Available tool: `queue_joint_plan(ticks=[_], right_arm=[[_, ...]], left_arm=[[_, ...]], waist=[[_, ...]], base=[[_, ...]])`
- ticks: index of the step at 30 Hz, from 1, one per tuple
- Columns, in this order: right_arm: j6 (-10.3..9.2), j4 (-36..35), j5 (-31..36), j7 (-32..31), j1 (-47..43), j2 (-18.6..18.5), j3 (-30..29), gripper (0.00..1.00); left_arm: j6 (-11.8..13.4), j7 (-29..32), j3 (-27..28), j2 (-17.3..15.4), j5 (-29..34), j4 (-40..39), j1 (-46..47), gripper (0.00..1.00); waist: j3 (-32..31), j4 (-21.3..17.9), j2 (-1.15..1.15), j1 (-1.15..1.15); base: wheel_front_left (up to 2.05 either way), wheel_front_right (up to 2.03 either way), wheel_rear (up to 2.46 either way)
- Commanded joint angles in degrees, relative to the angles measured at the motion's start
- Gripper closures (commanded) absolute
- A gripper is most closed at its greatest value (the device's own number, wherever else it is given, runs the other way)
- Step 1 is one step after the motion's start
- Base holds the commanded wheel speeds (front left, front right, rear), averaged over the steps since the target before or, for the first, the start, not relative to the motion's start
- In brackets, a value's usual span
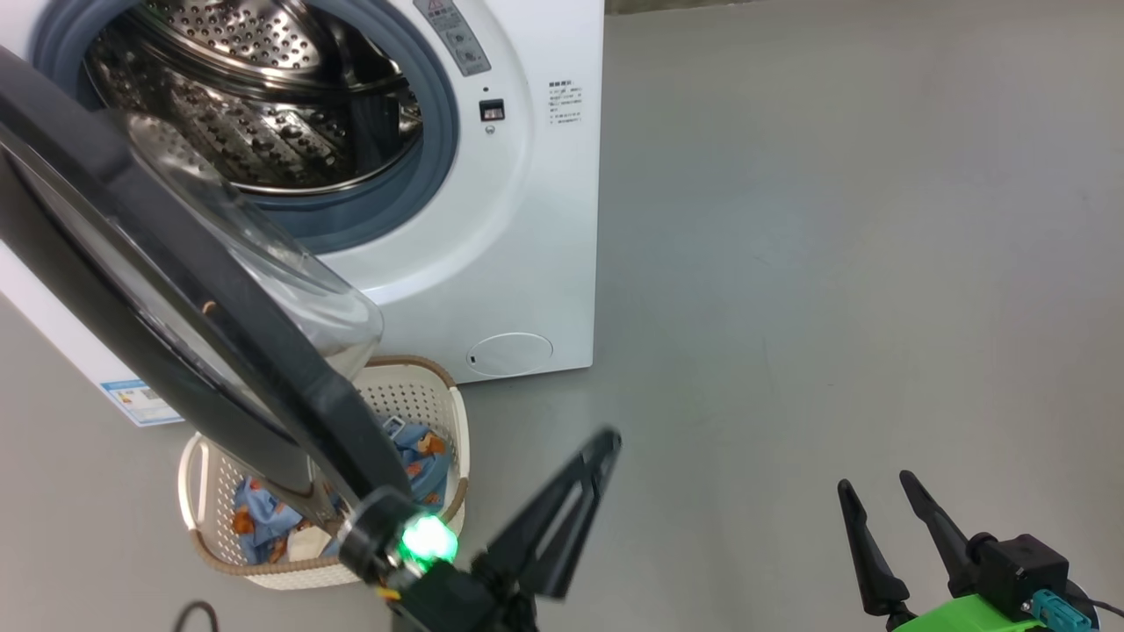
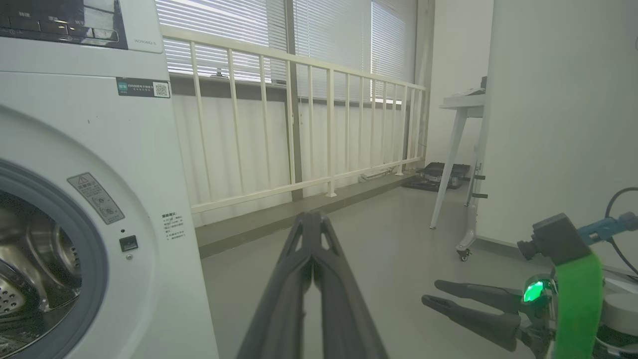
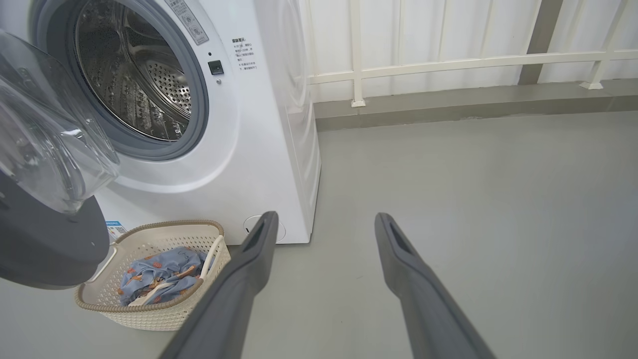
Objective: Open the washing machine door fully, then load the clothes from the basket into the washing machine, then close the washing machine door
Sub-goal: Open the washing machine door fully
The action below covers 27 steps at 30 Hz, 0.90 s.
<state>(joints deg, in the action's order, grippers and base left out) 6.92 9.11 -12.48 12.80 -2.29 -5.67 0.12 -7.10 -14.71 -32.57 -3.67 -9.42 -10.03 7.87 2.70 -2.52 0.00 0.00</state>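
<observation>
We see the washing machine (image 1: pixel 527 219) with its mouth uncovered, so the steel drum (image 1: pixel 246 105) and the grey-blue gasket (image 1: pixel 439 132) are in plain sight. The washing machine door (image 1: pixel 299 377) stands swung out from the front at an angle. In the head view its black rim cuts across the picture from upper left to bottom centre, with the glass bowl bulging toward the machine.

The basket (image 1: pixel 421 395) sits on the grey floor (image 1: pixel 834 263) just in front of the machine's lower left corner, partly behind the door's rim. The clothes (image 1: pixel 421 456) lie bunched inside it, blue with small orange figures (the right wrist view shows them best, with a cream strip across the top).

The left gripper (image 1: pixel 604 448) has its two fingers pressed together with nothing between them. It points up and away over bare floor just to the right of the basket. The door's lower edge overlaps its wrist, but we cannot tell whether they touch.

The right gripper (image 1: pixel 876 484) hangs well to the right, near the bottom edge. Its fingers are spread and empty, well apart from the machine, the door and the basket.
</observation>
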Motion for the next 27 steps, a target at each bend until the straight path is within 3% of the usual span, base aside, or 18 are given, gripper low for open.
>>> queue_joint_plan(ticks=[1,5,17,27], right_arm=[[0.57,-1.1,0.7,0.7,1.2,-0.5,1.6,0.00],[0.57,-0.9,0.7,0.7,1.2,-0.6,1.6,0.00],[0.57,-0.6,0.0,0.8,1.7,-0.9,1.3,0.00],[0.57,0.1,-0.6,1.1,2.4,-0.8,1.0,0.00]], left_arm=[[-0.3,-0.3,0.6,-0.7,-0.6,0.6,-0.3,1.00],[0.0,-0.3,0.9,-1.0,-1.2,3.5,-1.3,1.00],[3.5,-0.3,9.4,-0.6,-3.0,11.1,1.6,1.00],[3.7,-0.3,11.7,-0.1,-2.8,12.8,4.3,1.00]], waist=[[0.1,0.1,0.00,0.00],[0.2,0.3,0.00,0.00],[1.1,0.6,0.00,0.00],[2.9,0.8,0.00,0.00]], base=[[0.00,0.00,0.00],[0.00,0.00,0.00],[0.00,0.00,0.00],[0.00,0.00,0.00]])
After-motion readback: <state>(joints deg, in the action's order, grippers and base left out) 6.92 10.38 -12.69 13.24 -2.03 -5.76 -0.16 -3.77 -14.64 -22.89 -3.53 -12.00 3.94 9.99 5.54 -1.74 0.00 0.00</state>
